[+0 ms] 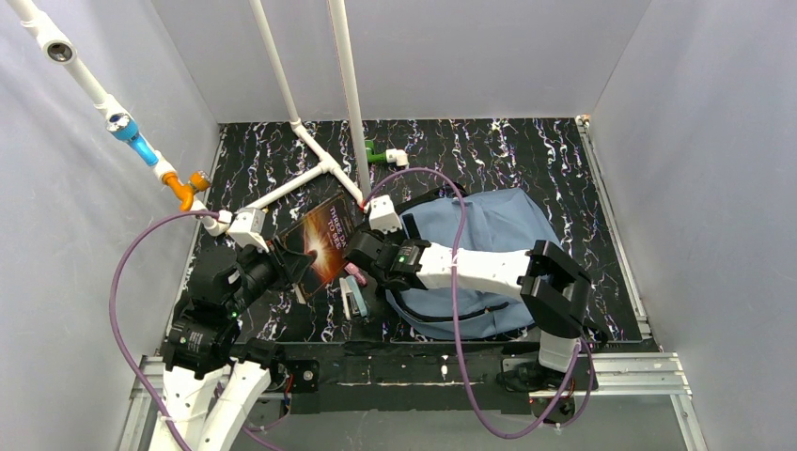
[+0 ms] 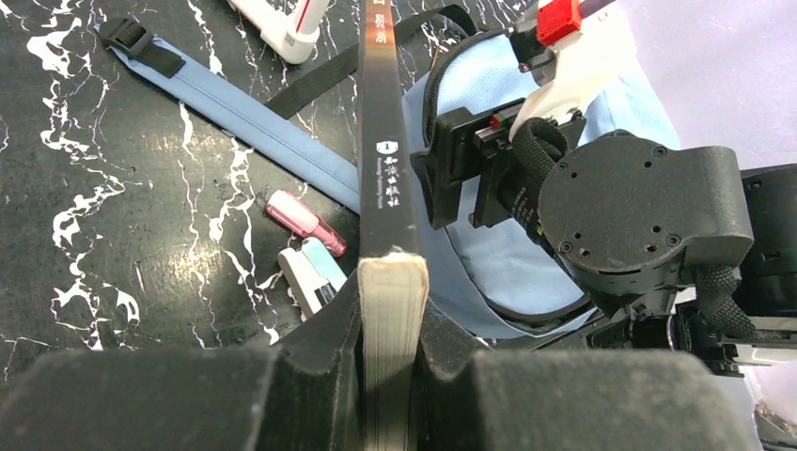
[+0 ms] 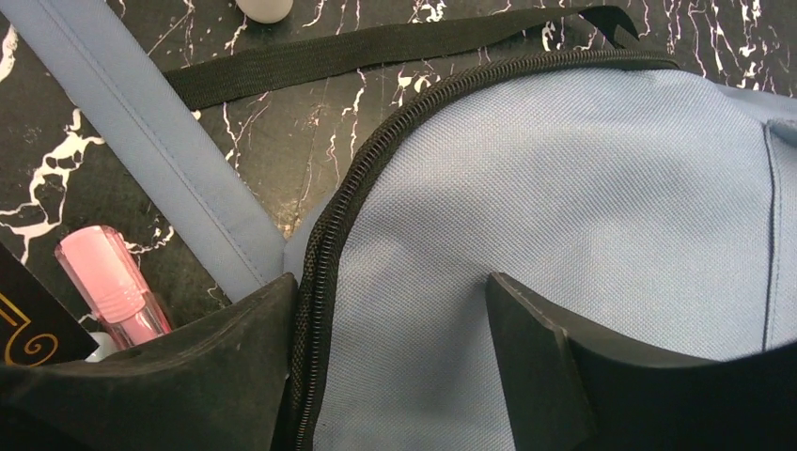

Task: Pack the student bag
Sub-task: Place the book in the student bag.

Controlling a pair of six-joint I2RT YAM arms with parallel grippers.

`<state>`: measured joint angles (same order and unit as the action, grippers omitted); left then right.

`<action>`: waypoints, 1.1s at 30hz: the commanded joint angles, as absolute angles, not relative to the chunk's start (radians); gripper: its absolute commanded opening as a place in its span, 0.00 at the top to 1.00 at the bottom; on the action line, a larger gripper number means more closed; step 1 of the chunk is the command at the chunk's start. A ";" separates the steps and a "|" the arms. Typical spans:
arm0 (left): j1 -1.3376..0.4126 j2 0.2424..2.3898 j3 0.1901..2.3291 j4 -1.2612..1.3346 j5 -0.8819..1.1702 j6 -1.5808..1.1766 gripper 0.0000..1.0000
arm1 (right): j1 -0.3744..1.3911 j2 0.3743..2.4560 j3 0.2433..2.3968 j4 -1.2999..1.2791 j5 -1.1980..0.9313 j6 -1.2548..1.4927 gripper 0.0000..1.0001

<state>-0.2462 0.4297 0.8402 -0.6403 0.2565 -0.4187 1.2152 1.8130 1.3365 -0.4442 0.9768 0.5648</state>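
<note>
At your left gripper (image 2: 392, 324), fingers (image 2: 320, 329) pinched dark book (image 2: 382, 169) by page edge; spine logo and print too small to read. Your right gripper (image 3: 390, 301) stood spread, fingertips (image 3: 235, 329) against student bag (image 3: 583, 188), astride zipper (image 3: 329, 235); bag lay on table (image 1: 526, 150).

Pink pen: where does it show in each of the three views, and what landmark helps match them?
Top external: the pink pen lies left of centre, just below the book.
Left wrist: left of centre, left of the book's spine.
Right wrist: lower left corner.
Shared landmark: the student bag, right of the pen in every view.
</note>
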 commanded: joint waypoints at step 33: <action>-0.248 0.718 0.809 -0.412 0.726 -0.726 1.00 | 0.742 1.271 1.212 -0.410 0.100 0.192 0.99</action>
<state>-0.2462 0.6720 0.7860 -0.4530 0.5919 -0.6296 0.8246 1.2900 1.1698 -0.4129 0.3218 0.2787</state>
